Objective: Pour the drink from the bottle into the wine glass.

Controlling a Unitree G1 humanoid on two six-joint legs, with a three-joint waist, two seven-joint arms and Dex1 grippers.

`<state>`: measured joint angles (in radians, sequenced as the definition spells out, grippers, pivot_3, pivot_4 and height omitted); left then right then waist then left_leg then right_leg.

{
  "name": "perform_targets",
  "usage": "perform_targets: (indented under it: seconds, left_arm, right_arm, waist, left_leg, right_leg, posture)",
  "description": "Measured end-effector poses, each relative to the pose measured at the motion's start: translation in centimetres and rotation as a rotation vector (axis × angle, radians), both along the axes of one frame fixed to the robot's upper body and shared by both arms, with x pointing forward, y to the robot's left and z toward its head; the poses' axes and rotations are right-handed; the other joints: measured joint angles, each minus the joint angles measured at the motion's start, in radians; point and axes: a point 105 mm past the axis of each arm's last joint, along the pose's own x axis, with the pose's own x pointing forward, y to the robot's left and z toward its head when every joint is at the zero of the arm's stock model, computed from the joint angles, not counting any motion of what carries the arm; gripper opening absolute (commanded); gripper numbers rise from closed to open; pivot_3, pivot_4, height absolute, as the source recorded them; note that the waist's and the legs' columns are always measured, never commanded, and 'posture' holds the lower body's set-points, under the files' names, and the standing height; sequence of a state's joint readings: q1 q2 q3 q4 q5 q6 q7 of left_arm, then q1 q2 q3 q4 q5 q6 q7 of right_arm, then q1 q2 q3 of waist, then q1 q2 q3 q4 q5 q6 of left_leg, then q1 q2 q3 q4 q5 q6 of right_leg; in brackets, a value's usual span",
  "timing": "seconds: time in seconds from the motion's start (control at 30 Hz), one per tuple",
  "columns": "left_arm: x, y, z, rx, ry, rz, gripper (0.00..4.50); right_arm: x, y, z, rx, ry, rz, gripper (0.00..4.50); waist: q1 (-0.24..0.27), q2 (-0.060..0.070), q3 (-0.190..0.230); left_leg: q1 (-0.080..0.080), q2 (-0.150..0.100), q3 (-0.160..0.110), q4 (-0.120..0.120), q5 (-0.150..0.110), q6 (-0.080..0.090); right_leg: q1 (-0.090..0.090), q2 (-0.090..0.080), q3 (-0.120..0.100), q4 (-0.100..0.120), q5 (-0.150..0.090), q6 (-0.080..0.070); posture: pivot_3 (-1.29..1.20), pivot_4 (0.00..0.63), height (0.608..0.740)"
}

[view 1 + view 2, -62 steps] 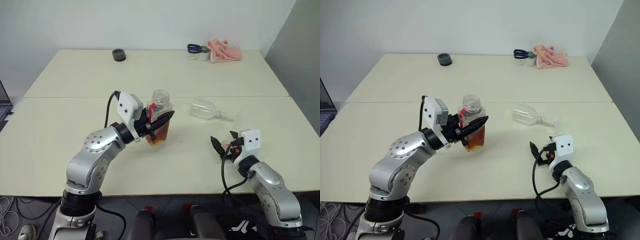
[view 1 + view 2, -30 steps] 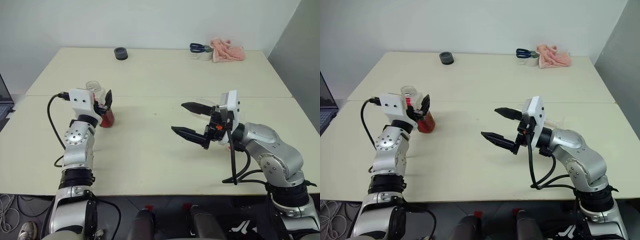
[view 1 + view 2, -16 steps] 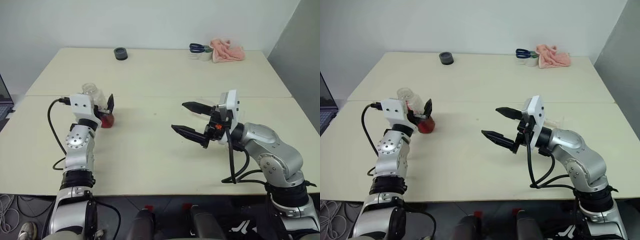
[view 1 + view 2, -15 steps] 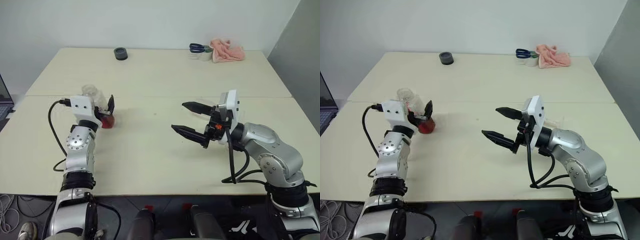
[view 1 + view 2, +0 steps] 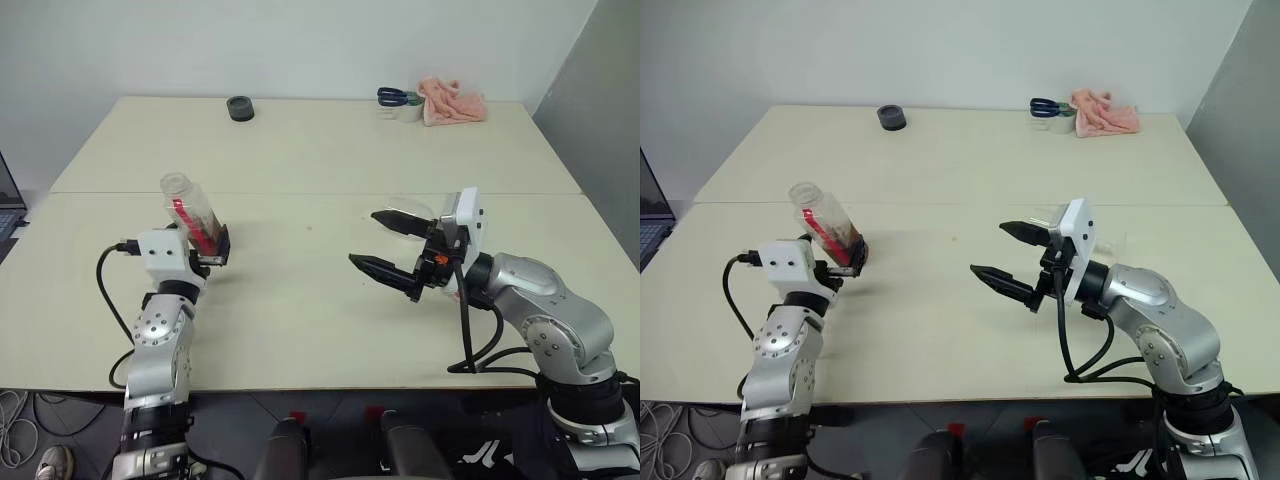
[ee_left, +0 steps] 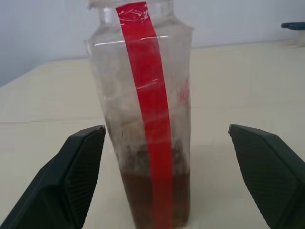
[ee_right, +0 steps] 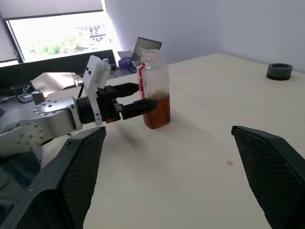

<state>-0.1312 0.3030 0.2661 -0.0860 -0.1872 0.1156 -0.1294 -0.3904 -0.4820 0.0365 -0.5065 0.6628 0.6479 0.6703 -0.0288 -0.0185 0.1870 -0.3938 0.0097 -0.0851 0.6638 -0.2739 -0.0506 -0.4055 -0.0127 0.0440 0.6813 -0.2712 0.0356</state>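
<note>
The bottle [image 5: 190, 213] stands at the left of the table, clear with a red strip, its neck uncapped. The reddish-brown drink [image 6: 152, 191] fills only its bottom. My left gripper [image 5: 211, 247] is open just in front of it, and in the left wrist view both fingers [image 6: 78, 162] stand apart from the bottle's sides. The wine glass [image 5: 1041, 216] lies on its side at centre right, partly hidden behind my right gripper [image 5: 363, 238]. That gripper hangs open and empty above the table, pointing toward the bottle [image 7: 155, 95].
At the far edge of the table are a black round cap [image 5: 239, 108], blue-handled scissors [image 5: 392, 96] and a pink cloth [image 5: 450, 100]. A laptop [image 5: 5, 200] sits off the table's left side. A seam [image 5: 320, 193] runs across the tabletop.
My left gripper has carried the bottle left, set it down and opened. The bottle is now standing on the table. The right gripper has risen and moved toward the table's centre.
</note>
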Motion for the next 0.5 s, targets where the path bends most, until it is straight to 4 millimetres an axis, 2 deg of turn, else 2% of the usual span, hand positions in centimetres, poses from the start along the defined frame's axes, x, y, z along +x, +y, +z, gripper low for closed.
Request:
perform_targets:
  seconds: [0.13,0.2,0.27,0.3,0.4,0.5]
  left_arm:
    - [-1.6,0.1,-1.2,-0.006,0.059,0.019,4.47]
    - [-2.7,-1.0,-1.6,0.000,0.098,-0.040,4.47]
    - [-4.0,-3.8,-2.0,0.032,0.162,-0.215,4.47]
    - [-5.0,-6.3,-2.1,0.098,0.210,-0.384,4.47]
    - [-7.4,-11.3,-1.1,0.167,0.232,-0.724,4.47]
    - [-8.2,-13.4,0.1,0.220,0.225,-0.907,4.47]
  right_arm:
    - [-0.2,-0.3,-0.7,-0.001,0.030,-0.011,4.50]
    - [0.0,-0.6,-0.9,-0.057,0.013,-0.037,4.50]
    - [1.4,-1.9,-1.4,-0.178,-0.019,-0.120,4.50]
    - [3.0,-3.1,-1.4,-0.258,-0.047,-0.196,4.50]
    - [6.2,-5.9,0.4,-0.412,-0.147,-0.334,4.50]
    - [7.4,-6.8,1.3,-0.554,-0.223,-0.328,4.50]
  waist:
    - [0.000,0.000,0.000]
    - [0.000,0.000,0.000]
    - [-0.001,0.000,0.000]
    - [-0.002,0.000,0.000]
    - [-0.001,0.001,0.001]
    - [-0.002,0.001,0.001]
  left_leg:
    - [0.001,0.000,0.000,0.000,0.000,0.000]
    - [0.000,0.000,0.001,0.000,0.000,0.000]
    - [0.001,0.000,0.002,0.000,0.000,0.000]
    - [0.001,-0.001,0.003,0.000,0.000,0.000]
    - [0.002,0.000,0.004,-0.001,0.000,0.000]
    - [0.003,0.002,0.003,-0.003,0.000,0.000]
  right_leg:
    - [0.000,0.001,0.000,0.000,0.000,0.000]
    - [0.000,0.001,0.001,0.000,0.000,0.000]
    - [0.000,0.000,0.001,-0.001,0.000,0.000]
    - [0.000,0.000,0.002,-0.001,0.000,0.000]
    - [0.000,0.001,0.002,-0.001,0.000,0.000]
    - [0.000,0.004,0.002,-0.002,-0.001,-0.002]
  posture:
    - [0.00,0.150,0.740]
    - [0.00,0.150,0.740]
    - [0.00,0.150,0.740]
    - [0.00,0.150,0.740]
    - [0.00,0.150,0.740]
    - [0.00,0.150,0.740]
